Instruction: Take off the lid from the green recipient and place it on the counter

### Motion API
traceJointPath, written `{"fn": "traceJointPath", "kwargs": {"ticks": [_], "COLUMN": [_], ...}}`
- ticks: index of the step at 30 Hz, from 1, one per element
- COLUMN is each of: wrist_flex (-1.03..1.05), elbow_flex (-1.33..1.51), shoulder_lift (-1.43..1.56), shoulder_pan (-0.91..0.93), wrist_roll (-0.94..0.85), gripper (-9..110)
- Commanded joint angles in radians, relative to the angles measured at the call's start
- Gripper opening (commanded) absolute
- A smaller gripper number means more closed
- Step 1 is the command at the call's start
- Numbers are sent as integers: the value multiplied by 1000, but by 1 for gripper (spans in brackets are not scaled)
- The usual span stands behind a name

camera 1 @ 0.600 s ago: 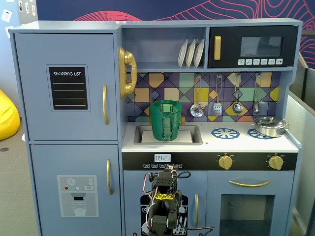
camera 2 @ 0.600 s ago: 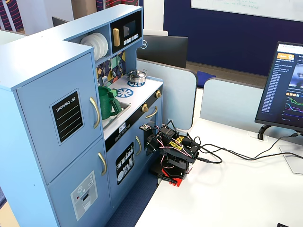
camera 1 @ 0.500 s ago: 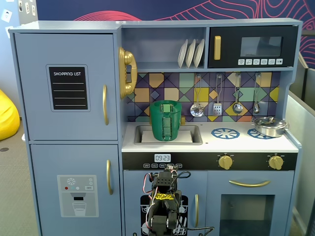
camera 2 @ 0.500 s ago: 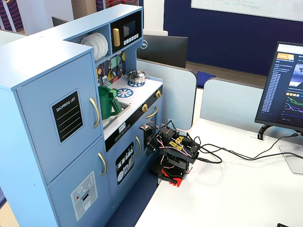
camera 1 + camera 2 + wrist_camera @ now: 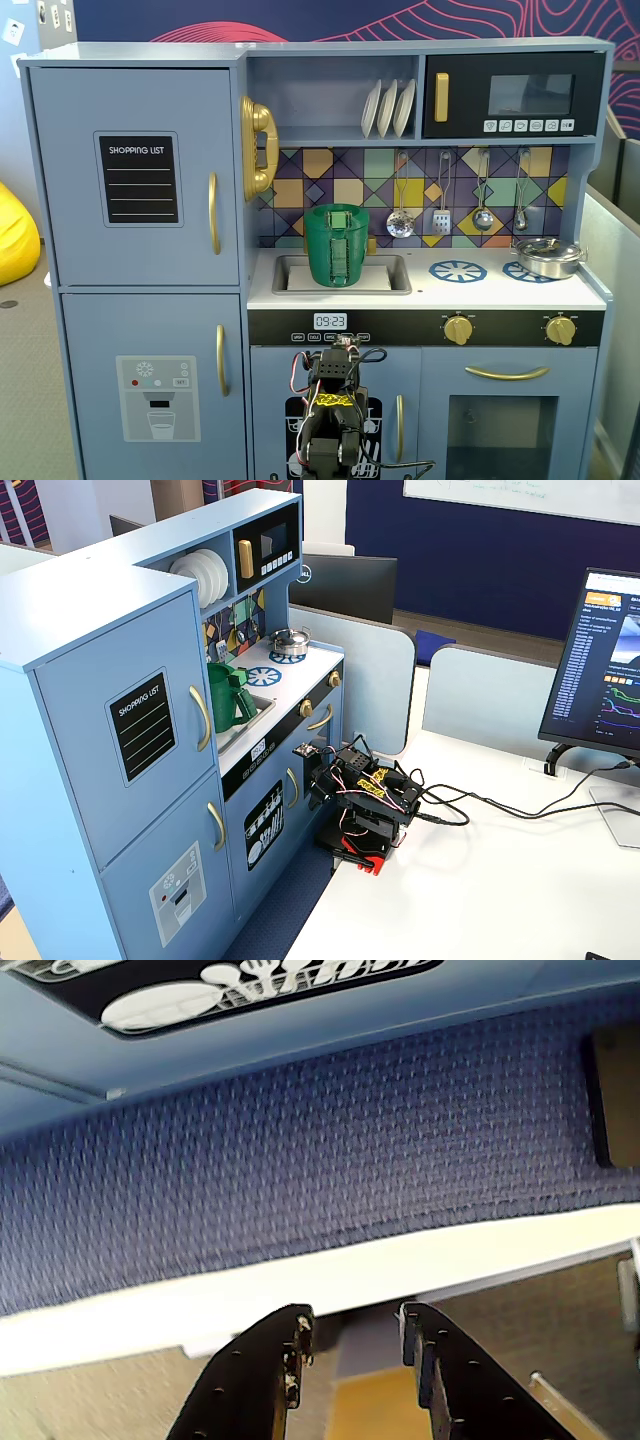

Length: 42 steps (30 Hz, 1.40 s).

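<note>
Now, the scene as it is standing:

Gripper [image 5: 352, 1332]: in the wrist view its two dark fingers are sitting slightly apart with nothing between them, so it is released and empty; it is pointing at blue carpet and a white edge.

Arm [image 5: 365, 800]: it is resting folded low at the white desk's [image 5: 480, 900] edge, in front of the toy kitchen's lower doors, well below the counter.

Recipient [image 5: 337, 245]: it is standing upright in the sink [image 5: 395, 272], up and ahead of the gripper and well apart from it; its ribbed strip is facing the front.

Lid [image 5: 337, 208]: it appears to be sitting on the recipient's rim, with its tab at the middle, though the view is too small to be sure it is seated flat.

Counter [image 5: 480, 290]: it is lying above the gripper, with blue burner prints to the right of the sink in a fixed view.

Pot [image 5: 548, 256]: it is sitting on the far-right burner, farthest from the gripper.
</note>
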Motion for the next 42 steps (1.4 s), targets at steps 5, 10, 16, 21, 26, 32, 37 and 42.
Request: {"fn": "traceJointPath", "kwargs": {"ticks": [5, 10, 16, 21, 26, 32, 37, 42], "wrist_flex": [-202, -534, -902, -983, -1003, -1039, -1054, -1060], "elbow_flex": [-474, -755, -857, -871, -930, -1003, -1068, -1109], "shoulder_lift": [-199, -337, -466, -509, -574, -652, -719, -775], "shoulder_pan": [43, 58, 78, 71, 77, 57, 29, 17], "wrist_roll": [-138, -172, -72, -83, -92, -94, -83, -81], "gripper": [0, 9, 39, 45, 44, 42, 42, 41]}}
